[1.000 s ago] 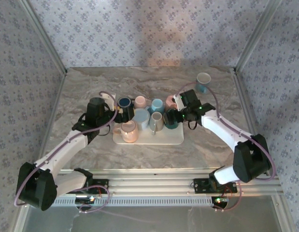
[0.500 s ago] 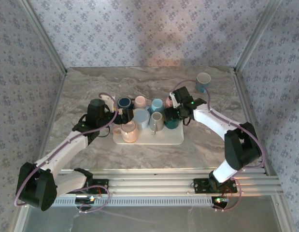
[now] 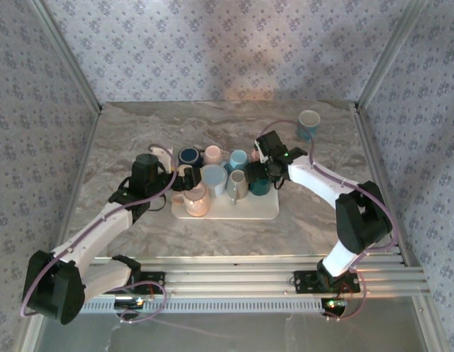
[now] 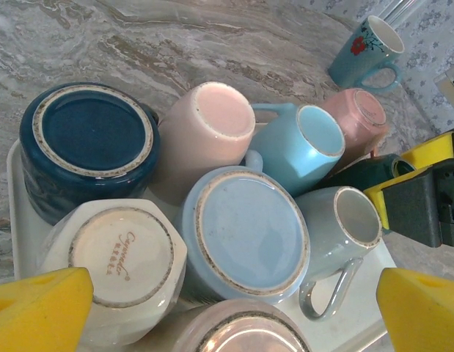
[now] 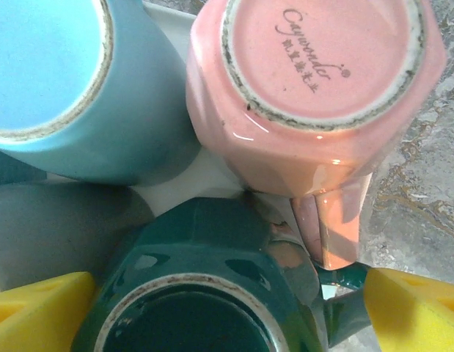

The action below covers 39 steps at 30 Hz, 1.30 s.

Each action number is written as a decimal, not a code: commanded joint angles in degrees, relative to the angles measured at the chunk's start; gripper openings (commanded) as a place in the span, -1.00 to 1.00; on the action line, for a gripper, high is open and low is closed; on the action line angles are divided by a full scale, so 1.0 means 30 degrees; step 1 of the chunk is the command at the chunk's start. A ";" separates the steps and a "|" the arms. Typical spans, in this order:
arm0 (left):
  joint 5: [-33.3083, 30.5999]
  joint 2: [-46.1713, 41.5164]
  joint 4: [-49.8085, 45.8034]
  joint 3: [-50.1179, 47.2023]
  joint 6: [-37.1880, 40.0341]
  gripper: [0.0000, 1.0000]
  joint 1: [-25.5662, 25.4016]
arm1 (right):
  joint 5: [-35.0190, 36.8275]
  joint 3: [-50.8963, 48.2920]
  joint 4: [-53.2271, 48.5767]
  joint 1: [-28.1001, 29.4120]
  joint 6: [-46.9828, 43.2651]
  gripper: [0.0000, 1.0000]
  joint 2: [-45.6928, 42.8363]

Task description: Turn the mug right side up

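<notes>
Right end effector (image 5: 227, 317) astride teal mug (image 5: 204, 238)

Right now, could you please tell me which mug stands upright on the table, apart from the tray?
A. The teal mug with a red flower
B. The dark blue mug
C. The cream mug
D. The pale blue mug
A: the teal flowered mug stands mouth up on the marble table at its far right corner, well away from the white tray.
</notes>
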 commanded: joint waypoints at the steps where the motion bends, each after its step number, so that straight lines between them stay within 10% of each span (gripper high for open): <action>1: -0.0156 -0.0363 0.0211 -0.0013 -0.0227 0.99 -0.0088 | 0.1244 -0.0539 -0.1671 0.0162 0.0582 0.92 -0.0058; 22: -0.0157 0.0018 0.0392 0.0429 -0.0463 0.98 -0.0097 | 0.1153 -0.0795 -0.1434 0.0246 0.0929 0.69 -0.0226; 28: 0.0077 -0.0012 0.1281 0.0480 -0.0211 0.99 -0.0097 | 0.0406 -0.0858 -0.1214 0.0128 0.1162 0.30 -0.2903; 39: 0.1104 0.1238 0.2332 0.2147 -0.2590 0.99 -0.0162 | -0.3683 -0.3040 0.1331 -0.2087 0.5615 0.23 -0.8258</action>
